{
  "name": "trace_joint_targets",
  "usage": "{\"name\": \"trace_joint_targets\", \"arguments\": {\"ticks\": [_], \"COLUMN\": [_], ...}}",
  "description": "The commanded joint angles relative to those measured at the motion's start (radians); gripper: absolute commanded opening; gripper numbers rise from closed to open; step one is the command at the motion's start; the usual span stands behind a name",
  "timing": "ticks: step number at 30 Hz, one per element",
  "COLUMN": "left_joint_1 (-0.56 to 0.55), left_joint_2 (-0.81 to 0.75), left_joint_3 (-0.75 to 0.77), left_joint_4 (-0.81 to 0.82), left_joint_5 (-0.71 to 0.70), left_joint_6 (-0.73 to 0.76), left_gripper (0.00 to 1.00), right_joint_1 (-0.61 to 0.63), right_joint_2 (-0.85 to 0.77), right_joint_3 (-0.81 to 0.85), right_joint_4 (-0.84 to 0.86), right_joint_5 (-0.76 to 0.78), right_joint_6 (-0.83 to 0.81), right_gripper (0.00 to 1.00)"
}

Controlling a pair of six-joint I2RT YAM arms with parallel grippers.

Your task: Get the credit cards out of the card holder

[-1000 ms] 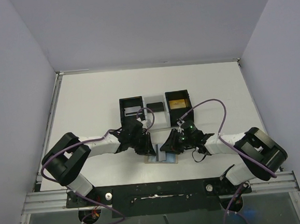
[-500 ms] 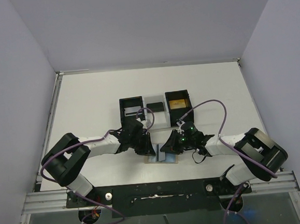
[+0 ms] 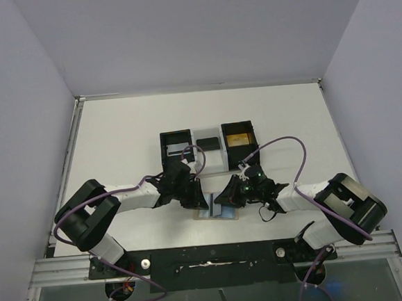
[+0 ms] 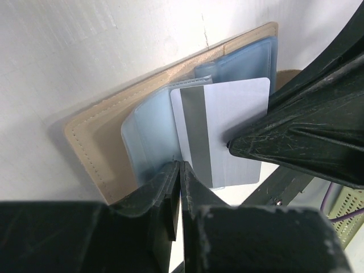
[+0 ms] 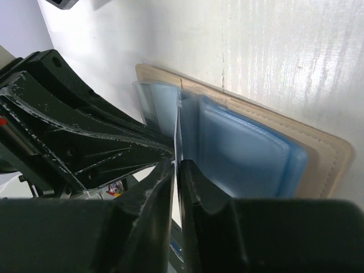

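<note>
Left wrist view, unlike the top one, shows you the card (image 4: 227,114) jutting past the card holder (image 4: 94,142), right gripper (image 5: 177,165) pinching it, left gripper (image 4: 179,168) closed alongside.

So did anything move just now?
Barely. The right arm shifted a little, its gripper pinching the card. The left gripper and the holder stayed where they were.

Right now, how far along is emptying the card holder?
Done: the card holder lies open. In hand: the right gripper pinches a white striped card, partly out of its blue-grey pocket; the left gripper is shut beside it. Left: pulling it free.
</note>
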Motion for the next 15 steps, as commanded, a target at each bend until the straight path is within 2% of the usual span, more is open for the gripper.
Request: {"name": "trace_joint_targets", "arguments": {"ticks": [1,2,3,6,11,15], "left_joint_1": [0.004,0.004,0.004,0.005,0.007,0.006], "left_joint_2": [0.009,0.005,-0.006,-0.060,-0.088,-0.082], "left_joint_3": [-0.026,-0.025,-0.028,-0.063,-0.077,-0.062], "left_joint_4": [-0.065,-0.069,-0.071,-0.039,-0.017,-0.015], "left_joint_5": [-0.053,-0.060,-0.069,-0.086,-0.079,-0.064], "left_joint_6": [0.025,0.025,0.024,0.014,0.008,0.015], "left_gripper": [0.07,0.07,0.07,0.07,0.07,0.07], "right_joint_1": [0.006,0.005,-0.003,-0.030,-0.047,-0.052], "right_joint_2": [-0.003,-0.016,-0.030,-0.093,-0.144,-0.124], "right_joint_3": [-0.018,-0.042,-0.055,-0.072,-0.009,-0.006], "right_joint_4": [0.037,0.030,0.025,-0.005,-0.127,-0.104], "right_joint_5": [-0.007,-0.008,-0.012,-0.027,-0.026,-0.050], "right_joint_6": [-0.002,-0.005,-0.007,-0.036,-0.115,-0.110], "right_gripper": [0.09,0.02,0.00,0.00,0.00,0.00]}}
